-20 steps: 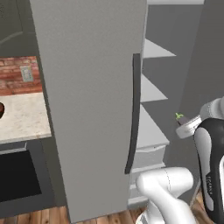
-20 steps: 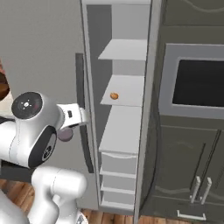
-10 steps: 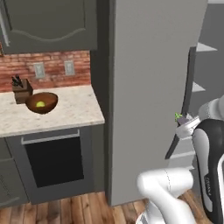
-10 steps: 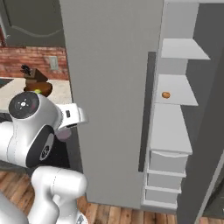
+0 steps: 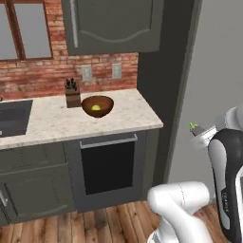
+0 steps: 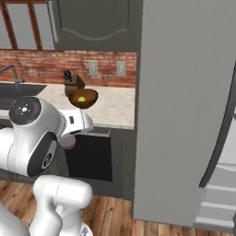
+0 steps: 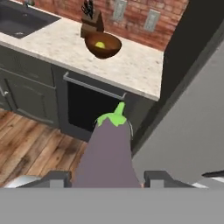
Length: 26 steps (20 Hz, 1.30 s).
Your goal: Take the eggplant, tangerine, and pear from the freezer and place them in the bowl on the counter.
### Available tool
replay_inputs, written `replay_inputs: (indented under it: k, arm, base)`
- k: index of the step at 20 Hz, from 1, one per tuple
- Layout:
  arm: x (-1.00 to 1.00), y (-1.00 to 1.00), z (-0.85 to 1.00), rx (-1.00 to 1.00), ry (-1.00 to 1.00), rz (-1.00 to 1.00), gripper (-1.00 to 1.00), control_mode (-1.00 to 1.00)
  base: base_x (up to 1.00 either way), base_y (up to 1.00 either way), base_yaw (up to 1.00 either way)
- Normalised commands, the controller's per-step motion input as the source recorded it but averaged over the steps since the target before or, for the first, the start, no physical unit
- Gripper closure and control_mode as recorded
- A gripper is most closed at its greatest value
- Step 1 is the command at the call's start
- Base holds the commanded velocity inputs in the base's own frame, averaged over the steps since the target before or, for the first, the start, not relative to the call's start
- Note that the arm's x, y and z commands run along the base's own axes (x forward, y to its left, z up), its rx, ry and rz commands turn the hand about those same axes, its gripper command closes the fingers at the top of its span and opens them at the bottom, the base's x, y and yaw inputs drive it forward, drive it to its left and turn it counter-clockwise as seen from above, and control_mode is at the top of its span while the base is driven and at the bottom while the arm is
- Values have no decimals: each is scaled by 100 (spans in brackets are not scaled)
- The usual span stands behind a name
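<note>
The gripper is clamped on the eggplant, the purple body filling the space between the two dark finger tips and the green stem cap pointing away from the hand, out toward the counter. In the left base view the green cap pokes up at the end of the arm, near the right edge. Over on the beige counter sits the reddish-brown bowl, just right of the knife block and close to the brick back wall. Inside the bowl there's a yellow-green fruit, the pear, lying at the bottom. Left of the block the dark sink is sunk into the stone. Below the counter's right end is a dark oven front. The freezer, with its big light-grey door, stands to the right of the counter, its dark handle visible at the far right in the right base view.
</note>
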Motion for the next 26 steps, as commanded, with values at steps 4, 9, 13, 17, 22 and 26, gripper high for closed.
replay_inputs:
  k: [4,9,13,17,22,26]
  arm:
    - [0,0,0,0,0,0,100,100]
    - [0,0,0,0,0,0,100,100]
    - [0,0,0,0,0,0,100,100]
    - [0,0,0,0,0,0,100,100]
    - [0,0,0,0,0,0,100,100]
    - [0,0,0,0,0,0,100,100]
  base:
    - [73,100,-1]
    - [100,70,0]
    - [99,-4,0]
    - [82,-27,0]
    - [100,19,0]
    - [96,10,0]
